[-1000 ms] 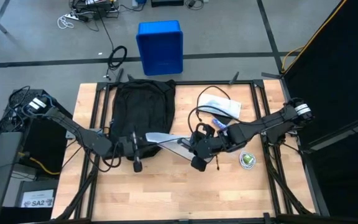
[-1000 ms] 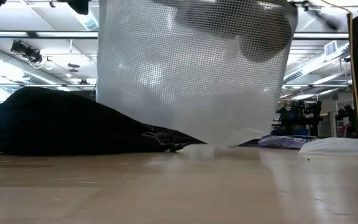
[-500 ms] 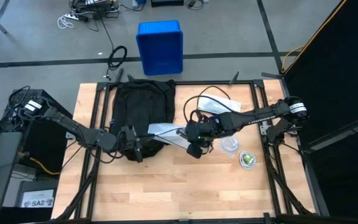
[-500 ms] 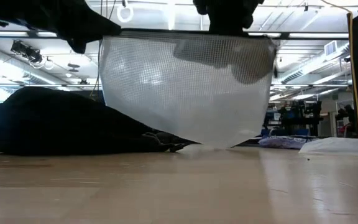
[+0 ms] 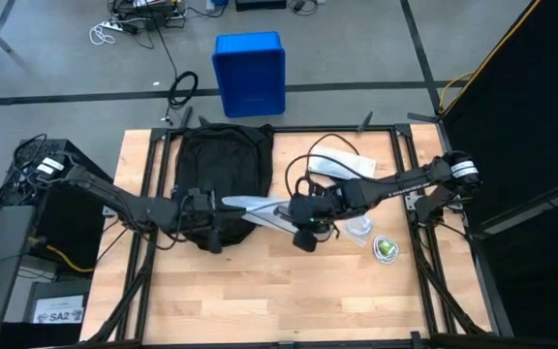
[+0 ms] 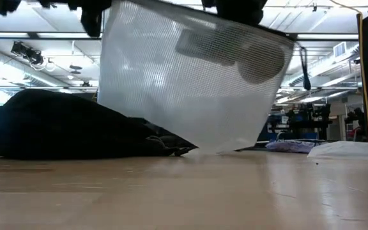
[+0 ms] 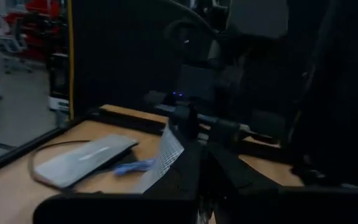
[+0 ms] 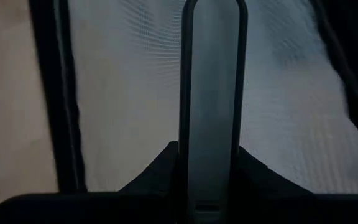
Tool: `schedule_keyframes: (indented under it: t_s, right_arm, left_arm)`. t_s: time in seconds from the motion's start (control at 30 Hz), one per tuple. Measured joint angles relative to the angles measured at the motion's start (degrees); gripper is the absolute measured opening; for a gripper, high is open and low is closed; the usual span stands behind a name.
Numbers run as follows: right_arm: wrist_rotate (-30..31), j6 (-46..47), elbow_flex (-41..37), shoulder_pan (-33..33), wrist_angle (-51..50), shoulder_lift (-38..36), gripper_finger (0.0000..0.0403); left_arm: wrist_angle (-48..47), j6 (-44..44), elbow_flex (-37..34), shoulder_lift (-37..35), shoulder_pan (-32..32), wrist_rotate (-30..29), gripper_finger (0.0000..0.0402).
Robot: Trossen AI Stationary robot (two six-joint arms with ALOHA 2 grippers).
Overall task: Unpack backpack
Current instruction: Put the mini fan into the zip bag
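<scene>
Backpack: the large black fabric backpack (image 5: 223, 167) with a rounded top lies flat on the left half of the wooden table (image 5: 260, 301), its mouth end facing the front edge.

Pouch: a white see-through mesh pouch with a dark zip edge (image 5: 258, 209) hangs in the air just off the backpack's mouth, tilted, between the two arms; in the low view the pouch (image 6: 190, 83) has one corner near the tabletop and dark shapes inside it.

Right gripper: the right gripper (image 5: 301, 211) is nipped shut on the pouch's top edge, its fingers nearly together with the mesh between them.

Left gripper: the left gripper (image 5: 204, 210) sits at the backpack's mouth with its fingers fully closed; what it pinches, pouch corner or bag fabric, cannot be made out.

Other things: a flat grey sleeve with a black cable (image 5: 342, 163) lies on the right half, well apart from the bag; a coiled white cable with a green label sits near the right arm.

Step in hand: moving the pouch through the air, already clear of the backpack.

Next move: likely carrying the pouch to bare table at the front, which calls for a steady grip on the limp mesh.
</scene>
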Motion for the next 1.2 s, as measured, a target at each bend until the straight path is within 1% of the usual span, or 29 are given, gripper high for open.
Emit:
schedule_keyframes:
  t_s: [0.13, 0.23, 0.33, 0.4, 0.5, 0.6, 0.7, 0.8, 0.87, 0.97, 1.03, 1.1, 1.2]
  right_arm:
    - [-0.43, 0.06, 0.12, 3.55, 1.41, -0.43, 0.0062]
    - [-0.55, 0.48, 1.68, 6.58, 0.85, -0.44, 0.0062]
    - [-0.49, 0.20, 4.11, 9.89, 0.85, -0.54, 0.0062]
    - [-0.39, -0.24, 6.00, 11.91, 0.73, -0.55, 0.0062]
    - [-0.38, -1.22, 8.61, 14.59, 0.82, -0.57, 0.0062]
    - [0.70, -2.02, 10.32, 16.55, 0.75, -0.59, 0.0062]
    - [1.12, -2.75, 10.67, 17.34, 1.32, -0.61, 0.0062]
    - [1.13, -2.89, 10.67, 16.63, 1.27, 0.12, 0.0062]
    - [0.87, -2.89, 10.64, 15.53, 1.27, 1.37, 0.0062]
    - [-1.43, -2.53, 10.58, 13.74, 1.26, 3.59, 0.0062]
    - [-2.51, -2.37, 10.59, 12.79, 1.28, 5.39, 0.0062]
    - [-3.81, -1.98, 10.55, 12.01, 1.24, 7.20, 0.0062]
    - [-5.17, -1.82, 10.49, 11.03, 1.08, 8.70, 0.0062]
  left_arm:
    - [3.26, -0.49, 5.59, 6.48, -4.03, -1.35, 0.0000]
    - [3.58, 1.08, 11.05, 11.19, -7.02, -2.62, 0.0000]
    - [3.27, 3.94, 16.95, 14.39, -10.49, -4.91, 0.0000]
    - [0.62, 6.27, 21.07, 15.58, -13.21, -9.33, 0.0000]
    - [-2.47, 8.42, 26.08, 16.95, -17.46, -17.56, 0.0000]
    - [-0.81, 9.70, 28.72, 19.56, -21.52, -21.59, 0.0000]
    - [1.39, 9.52, 29.09, 23.18, -24.03, -25.38, 0.0000]
    - [1.13, 7.61, 29.05, 26.18, -24.49, -28.82, 0.0000]
    - [1.20, 6.60, 29.05, 27.64, -24.44, -29.25, 0.0000]
    - [1.43, 6.69, 28.73, 28.60, -24.55, -29.10, 0.0000]
    - [2.73, 6.79, 26.95, 28.63, -24.93, -29.11, 0.0000]
    - [5.23, 9.45, 24.56, 28.71, -25.44, -29.18, 0.0000]
    - [11.64, 12.35, 20.37, 28.74, -25.75, -29.50, 0.0000]
